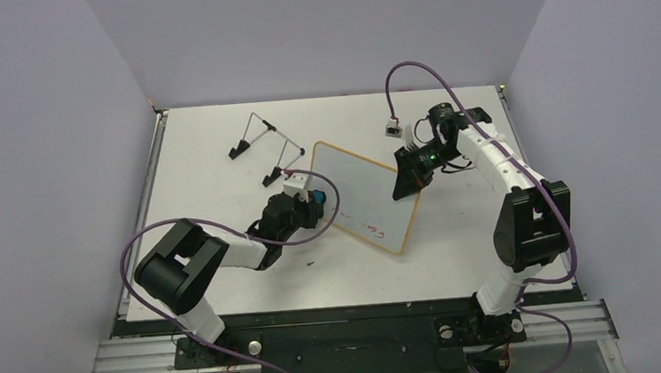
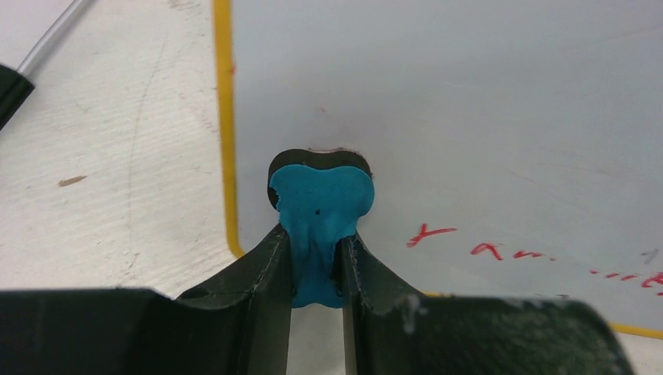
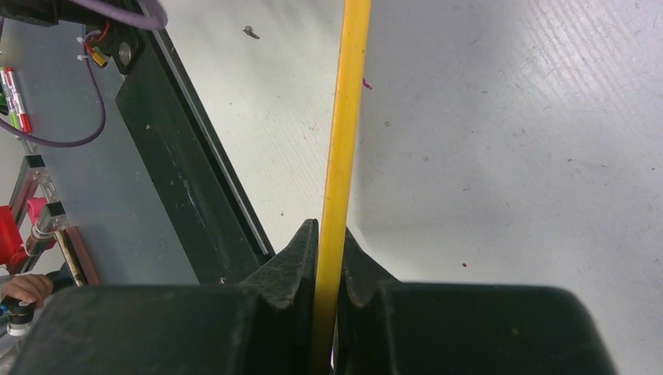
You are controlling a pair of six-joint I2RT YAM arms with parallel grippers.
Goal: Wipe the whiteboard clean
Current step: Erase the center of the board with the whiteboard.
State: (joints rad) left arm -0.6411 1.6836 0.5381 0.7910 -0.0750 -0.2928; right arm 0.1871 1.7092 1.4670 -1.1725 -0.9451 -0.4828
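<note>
Holds whiteboard between the arms, right gripper clamped tight on its yellow rim. Presses blue eraser, pinched in left gripper, onto board just beside red writing.

Pretty bare setup tbh. Three plain walls box it in, all a pale lavender-grey: back wall, left wall, right wall. The counter is white, and up close it looks scuffed, with little specks and scratches. A black strip runs along its near edge, with an aluminium rail just beyond. Off one side, past a black frame bar, there's a flat grey surface. The light is soft and even, with only faint shadows.
</note>
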